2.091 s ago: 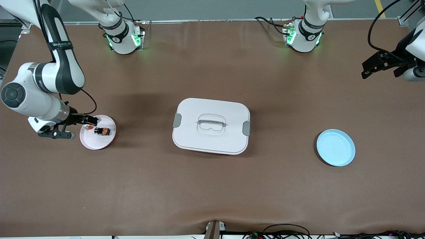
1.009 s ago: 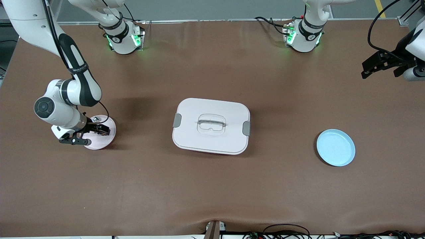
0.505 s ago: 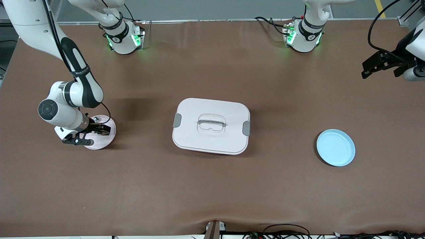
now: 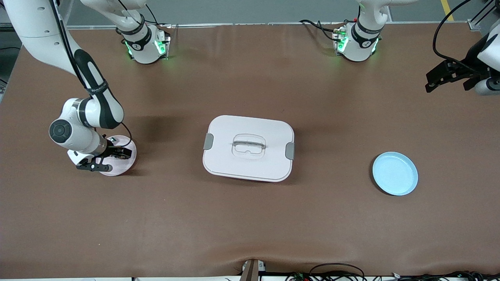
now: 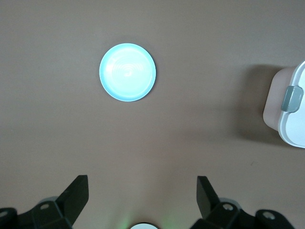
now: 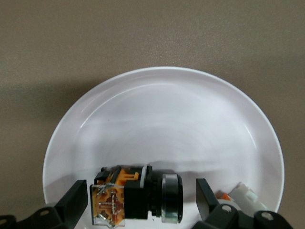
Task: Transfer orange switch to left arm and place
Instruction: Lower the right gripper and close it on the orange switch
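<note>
The orange switch (image 6: pixel 128 196), a small black block with an orange, clear-cased end, lies on its side on the pale pink plate (image 6: pixel 167 119). My right gripper (image 6: pixel 141 191) is down over it, open. One finger stands at each end of the switch, and neither is pressed against it. In the front view the right gripper (image 4: pixel 109 159) covers the switch on the plate (image 4: pixel 131 155) toward the right arm's end of the table. The white box (image 4: pixel 248 147) sits mid-table. My left gripper (image 4: pixel 447 84) waits open, up over the left arm's end.
A small white piece with an orange patch (image 6: pixel 238 193) lies on the same plate beside one finger. A light blue plate (image 4: pixel 395 173) rests toward the left arm's end, and the left wrist view shows that blue plate (image 5: pixel 127 72) and a corner of the box (image 5: pixel 290 109).
My right arm has come straight down over the pink plate, so its open fingers now straddle the switch. The left arm has not moved.
</note>
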Robot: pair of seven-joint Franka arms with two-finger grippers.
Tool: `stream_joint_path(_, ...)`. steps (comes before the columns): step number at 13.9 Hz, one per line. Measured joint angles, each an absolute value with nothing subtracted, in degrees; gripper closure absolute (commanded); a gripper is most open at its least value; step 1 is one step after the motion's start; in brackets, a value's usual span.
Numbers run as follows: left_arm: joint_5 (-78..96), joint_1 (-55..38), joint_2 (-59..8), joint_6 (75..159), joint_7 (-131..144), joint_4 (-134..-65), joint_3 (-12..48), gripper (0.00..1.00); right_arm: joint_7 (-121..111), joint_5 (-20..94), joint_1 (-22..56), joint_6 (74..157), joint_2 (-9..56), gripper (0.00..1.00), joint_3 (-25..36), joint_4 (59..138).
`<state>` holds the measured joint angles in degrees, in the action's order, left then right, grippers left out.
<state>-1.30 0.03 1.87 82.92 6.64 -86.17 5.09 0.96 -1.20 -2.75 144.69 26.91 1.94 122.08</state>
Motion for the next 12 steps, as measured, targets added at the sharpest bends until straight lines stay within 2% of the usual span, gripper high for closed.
stream_joint_path(1,-1.3,0.0,1.9,82.9,6.6,-86.2,5.1,0.00,1.0,-1.2,-2.7,144.7,27.1,0.00,1.9,122.1)
stream_joint_path(2,-1.3,0.0,1.9,82.9,6.6,-86.2,5.1,0.00,1.0,-1.2,-2.7,144.9,27.2,0.04,1.9,122.1)
stream_joint_path(3,-1.3,0.0,1.9,82.9,6.6,-86.2,5.1,0.00,0.9,-1.2,-2.7,145.1,27.4,0.21,1.9,122.1)
stream_joint_path(7,-1.3,0.0,1.9,82.9,6.6,-86.2,5.1,0.00,0.8,-1.2,-2.7,145.2,27.5,0.73,1.9,122.1)
stream_joint_path(8,-1.3,0.0,1.9,82.9,6.6,-86.2,5.1,0.00,0.8,-1.2,-2.7,145.3,27.5,0.77,1.9,122.0)
stream_joint_path(12,-1.3,0.0,1.9,82.9,6.6,-86.2,5.1,0.00,0.7,-1.2,-2.7,145.2,27.5,0.77,1.8,122.0)
